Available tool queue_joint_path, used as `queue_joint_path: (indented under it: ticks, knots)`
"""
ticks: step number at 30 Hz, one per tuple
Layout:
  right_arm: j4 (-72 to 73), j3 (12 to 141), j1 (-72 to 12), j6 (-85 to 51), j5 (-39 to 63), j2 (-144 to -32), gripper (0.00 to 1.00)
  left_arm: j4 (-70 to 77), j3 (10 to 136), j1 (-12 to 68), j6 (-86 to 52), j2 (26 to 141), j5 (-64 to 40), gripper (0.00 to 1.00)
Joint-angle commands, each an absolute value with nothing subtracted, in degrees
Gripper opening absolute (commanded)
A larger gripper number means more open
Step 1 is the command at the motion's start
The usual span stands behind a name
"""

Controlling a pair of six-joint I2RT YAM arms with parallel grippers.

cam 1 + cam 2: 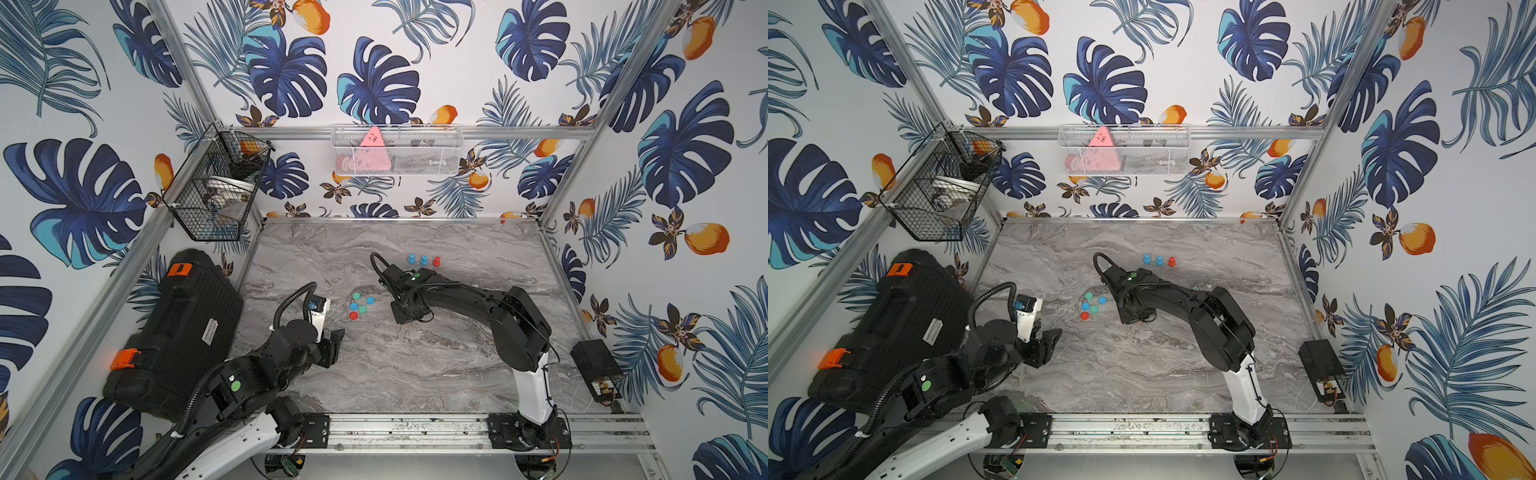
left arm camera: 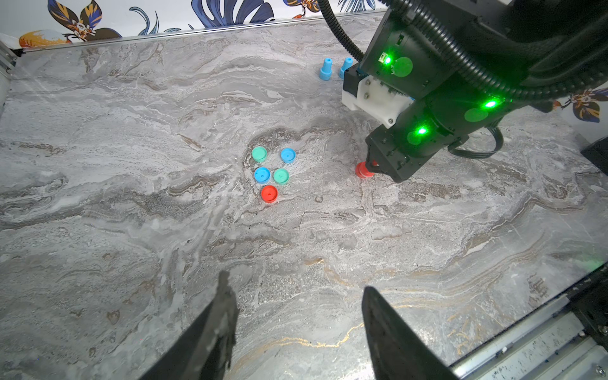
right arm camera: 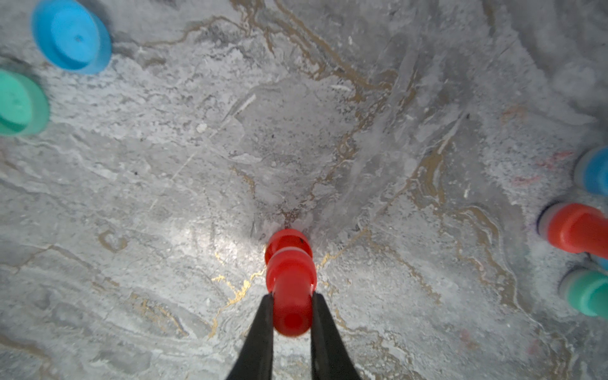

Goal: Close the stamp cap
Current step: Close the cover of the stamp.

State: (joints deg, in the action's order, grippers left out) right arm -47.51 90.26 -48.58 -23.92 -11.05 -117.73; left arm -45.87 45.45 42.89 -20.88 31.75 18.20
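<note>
Right pincer (image 3: 291, 296) clamped on red stamp (image 3: 289, 269) upright on marble table (image 3: 164, 197), left pincer (image 2: 296, 282) agape, five loose caps (image 2: 262, 174) near

Lower centre of the table (image 1: 415, 365) lies open; caps (image 1: 353, 306) and stamps (image 1: 424, 260) crowd mid-frame.

Smooth glossy plastic red stamp (image 3: 289, 283); matt, marble-patterned grey tabletop (image 3: 296, 131).

I saw five loose caps (image 1: 360, 305) clustered mid-table (image 1: 415, 374). Three upright stamps (image 1: 424, 260) stood in a row at their two o'clock. My right arm (image 1: 457, 295) reached in from four o'clock.
</note>
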Motion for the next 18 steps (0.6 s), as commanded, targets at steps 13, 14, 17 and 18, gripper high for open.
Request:
queue_joint_path:
  ticks: [13,14,17,18]
  knots:
    - [-48.10,91.78,-48.60,-23.38,-12.33,-118.91,0.15,-44.82,45.46,42.89,-20.47,31.40,18.96,0.65]
    - [-48.01,91.63,-48.60,-23.46,-12.36,-119.02,0.15,-44.80,45.45,42.89,-20.46,31.42,18.97,0.65]
    - [-47.81,91.39,-48.55,-23.40,-12.54,-119.31,0.15,-44.81,45.51,42.89,-20.43,31.54,18.94,0.65]
    - [-47.81,91.37,-48.52,-23.42,-12.59,-119.40,0.15,-44.82,45.45,42.89,-20.47,31.52,18.95,0.65]
